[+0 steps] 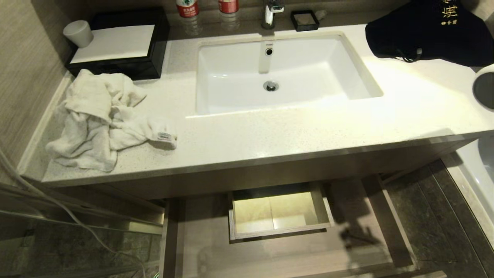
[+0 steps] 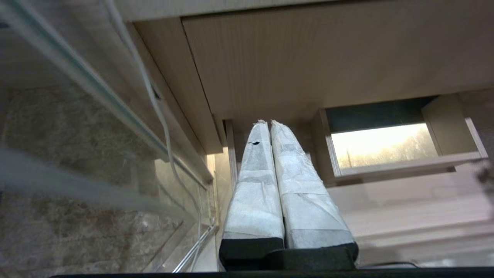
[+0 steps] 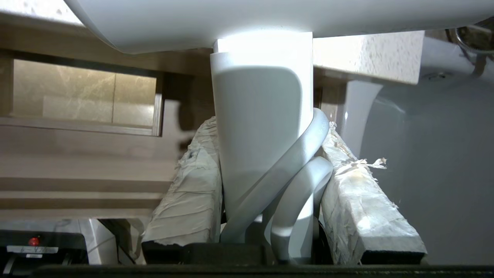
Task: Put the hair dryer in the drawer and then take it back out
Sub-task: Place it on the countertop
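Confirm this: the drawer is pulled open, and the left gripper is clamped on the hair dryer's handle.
Wrong arm. The right wrist view shows the right gripper clamped on the hair dryer; the left gripper is shut and empty. The drawer is pulled open.

A pale speckled vanity counter [image 1: 270, 135] held a white rectangular sink [image 1: 278, 73] beneath a chrome tap [image 1: 271, 13]. Textured beige wall [image 1: 23, 77] flanked it, with dark marbled floor tiles [image 1: 436, 216] below under warm light.
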Controlling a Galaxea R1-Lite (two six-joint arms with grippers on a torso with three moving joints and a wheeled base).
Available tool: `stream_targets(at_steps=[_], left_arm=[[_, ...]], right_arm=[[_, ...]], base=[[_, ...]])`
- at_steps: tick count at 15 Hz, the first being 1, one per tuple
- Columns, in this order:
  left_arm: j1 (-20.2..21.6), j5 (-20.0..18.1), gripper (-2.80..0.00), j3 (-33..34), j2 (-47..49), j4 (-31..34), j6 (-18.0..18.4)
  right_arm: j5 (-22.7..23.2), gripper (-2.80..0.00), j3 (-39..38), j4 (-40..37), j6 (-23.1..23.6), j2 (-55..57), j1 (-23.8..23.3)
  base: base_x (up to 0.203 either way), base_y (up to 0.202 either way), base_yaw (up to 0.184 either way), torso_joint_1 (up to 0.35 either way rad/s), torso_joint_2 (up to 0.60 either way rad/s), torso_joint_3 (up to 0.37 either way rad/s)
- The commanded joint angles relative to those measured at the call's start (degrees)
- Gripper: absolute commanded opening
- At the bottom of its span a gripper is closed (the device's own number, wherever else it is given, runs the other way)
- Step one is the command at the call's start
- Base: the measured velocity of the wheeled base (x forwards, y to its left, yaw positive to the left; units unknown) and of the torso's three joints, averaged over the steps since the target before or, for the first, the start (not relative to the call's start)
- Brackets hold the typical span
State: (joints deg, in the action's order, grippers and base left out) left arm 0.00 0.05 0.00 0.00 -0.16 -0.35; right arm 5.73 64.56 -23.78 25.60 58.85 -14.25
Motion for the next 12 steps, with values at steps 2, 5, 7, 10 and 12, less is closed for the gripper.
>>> stream_targets(at_steps=[2,5,7,10,12], left_arm=[[0.0,0.0,-2.80,0.0,0.0,0.0,0.0],[0.0,0.0,-2.80,-0.1,0.0,0.0,0.0],[0.0,0.0,-2.80,0.0,0.0,0.0,0.0],[0.0,0.0,-2.80,0.0,0.1,0.0,0.0],[0.0,0.0,-2.80,-0.1,0.1,0.0,0.0]], right_arm=[[0.2,-2.80,1.5,0.0,0.2,2.8,0.0],[0.1,-2.80,4.7,0.9,2.3,7.1,0.0],[0.0,-2.80,7.6,0.5,3.0,10.1,0.0],[0.4,-2.80,9.2,0.4,3.1,13.2,0.1],[0.6,-2.80,9.3,0.7,3.2,14.1,0.1]], base=[[0.000,0.000,0.000,0.344,-0.16,0.180],[0.000,0.000,0.000,0.249,-0.13,0.105],[0.000,0.000,0.000,0.067,-0.04,0.030],[0.000,0.000,0.000,0.009,-0.01,0.004],[0.000,0.000,0.000,0.071,-0.05,0.032]])
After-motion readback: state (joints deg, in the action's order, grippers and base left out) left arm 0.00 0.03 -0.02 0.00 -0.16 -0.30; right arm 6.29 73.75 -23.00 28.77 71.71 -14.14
